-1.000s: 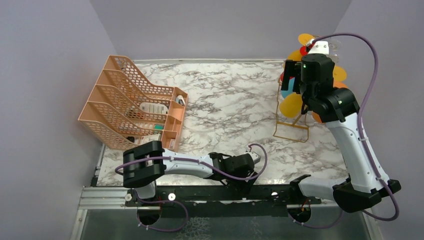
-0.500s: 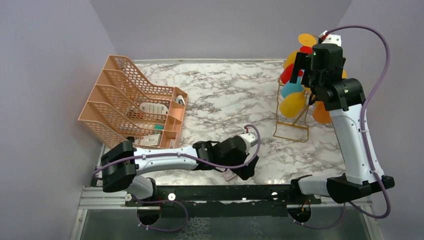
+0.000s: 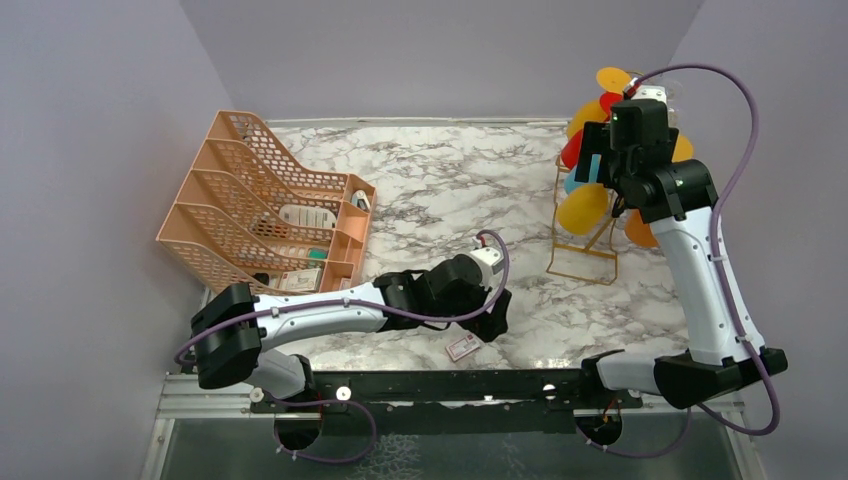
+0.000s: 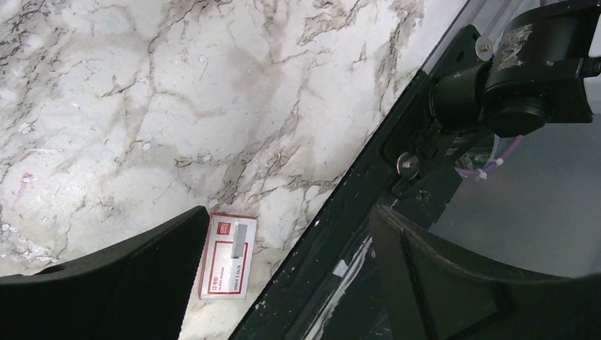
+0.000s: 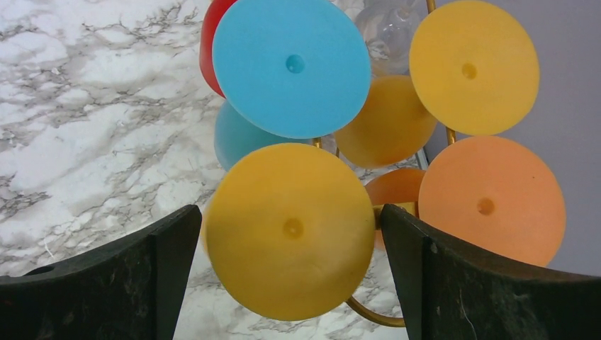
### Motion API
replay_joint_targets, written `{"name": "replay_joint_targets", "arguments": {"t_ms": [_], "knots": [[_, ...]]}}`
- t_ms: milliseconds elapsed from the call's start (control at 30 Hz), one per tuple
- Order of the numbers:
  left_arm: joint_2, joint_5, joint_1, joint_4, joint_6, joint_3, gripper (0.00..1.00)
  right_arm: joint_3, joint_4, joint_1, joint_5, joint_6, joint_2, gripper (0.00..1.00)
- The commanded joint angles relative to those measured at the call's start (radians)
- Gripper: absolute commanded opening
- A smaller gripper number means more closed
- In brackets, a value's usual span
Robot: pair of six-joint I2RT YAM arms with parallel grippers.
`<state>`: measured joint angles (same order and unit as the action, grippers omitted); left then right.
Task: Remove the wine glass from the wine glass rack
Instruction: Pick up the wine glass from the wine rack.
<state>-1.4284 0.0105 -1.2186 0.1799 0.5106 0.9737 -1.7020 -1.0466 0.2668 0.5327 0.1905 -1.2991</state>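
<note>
The gold wire wine glass rack [image 3: 581, 268] stands at the table's right side, and its wire also shows in the right wrist view [image 5: 368, 312]. Several wine glasses hang on it upside down, coloured feet outward. A yellow one [image 3: 582, 208] sits lowest, with blue [image 5: 292, 65], red [image 5: 211, 35] and orange [image 5: 491, 202] ones around it. My right gripper [image 3: 597, 160] hovers above the rack, open. In its wrist view my right gripper [image 5: 287, 234] has the yellow foot [image 5: 290, 269] framed between its fingers, not clamped. My left gripper [image 3: 490, 315] [image 4: 287, 234] is open and empty over the table's front edge.
A peach mesh file organizer [image 3: 265, 215] holding small items stands at the left. A small red-and-white staple box [image 3: 463, 347] [image 4: 227, 255] lies by the black front rail [image 3: 450, 385]. The purple side wall [image 3: 770, 150] is close behind the rack.
My left arm has reached forward and up from the front edge, uncovering the staple box. My right gripper swung right, then drifted slightly back left above the rack, still open.
</note>
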Motion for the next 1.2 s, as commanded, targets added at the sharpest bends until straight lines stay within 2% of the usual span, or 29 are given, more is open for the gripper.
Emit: {"name": "replay_joint_targets", "arguments": {"t_ms": [0, 167, 400, 667, 967, 1167], "knots": [[0.035, -0.008, 0.008, -0.028, 0.006, -0.016, 0.89, 0.021, -0.017, -0.005, 0.015, -0.007, 0.014, 0.99], [0.042, -0.011, 0.014, -0.026, 0.005, -0.017, 0.89, 0.016, 0.004, -0.005, 0.012, -0.022, 0.02, 0.98], [0.045, -0.019, 0.017, -0.024, 0.011, -0.02, 0.89, -0.005, 0.021, -0.006, 0.0, -0.043, 0.023, 0.8], [0.047, -0.024, 0.02, -0.025, 0.016, -0.019, 0.89, -0.005, 0.033, -0.005, -0.003, -0.058, 0.026, 0.66], [0.042, -0.043, 0.024, -0.025, 0.026, -0.019, 0.89, -0.017, 0.056, -0.005, -0.033, -0.095, 0.046, 0.64], [0.044, -0.04, 0.041, -0.043, 0.045, -0.031, 0.89, -0.022, 0.071, -0.005, -0.107, -0.1, 0.066, 0.64]]}}
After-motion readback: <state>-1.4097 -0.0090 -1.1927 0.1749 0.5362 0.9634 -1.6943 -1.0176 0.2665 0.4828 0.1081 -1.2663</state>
